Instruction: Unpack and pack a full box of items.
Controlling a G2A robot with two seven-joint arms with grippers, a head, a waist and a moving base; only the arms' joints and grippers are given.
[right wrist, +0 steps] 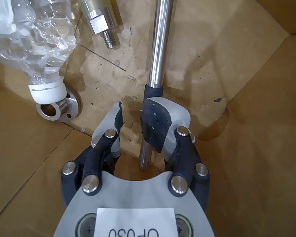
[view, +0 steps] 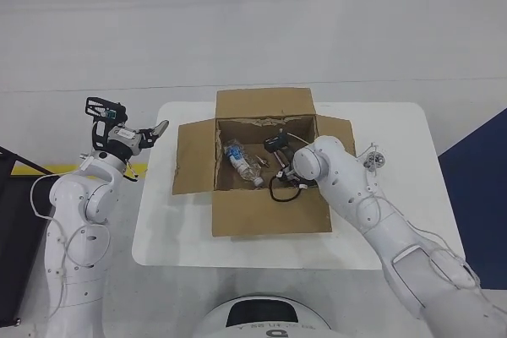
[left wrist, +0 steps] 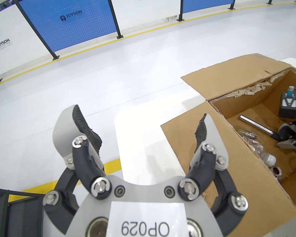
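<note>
From above, the open cardboard box (view: 270, 215) sits on the white bench (view: 380, 245) with its flaps spread. A crushed plastic bottle (view: 243, 163) lies inside. The right arm reaches down into the box, and the left claw (view: 156, 129) hangs off the bench's left edge.

From the left wrist, the left claw (left wrist: 140, 114) is released, fingers wide apart and holding nothing, just beside the box (left wrist: 236, 75).

From the right wrist, the right claw (right wrist: 132, 114) straddles a steel rod (right wrist: 160, 38) on the box floor. One pad covers the rod, the other stands apart, so it is not clenched. A metal flange (right wrist: 56, 107) touches the bottle cap
</note>
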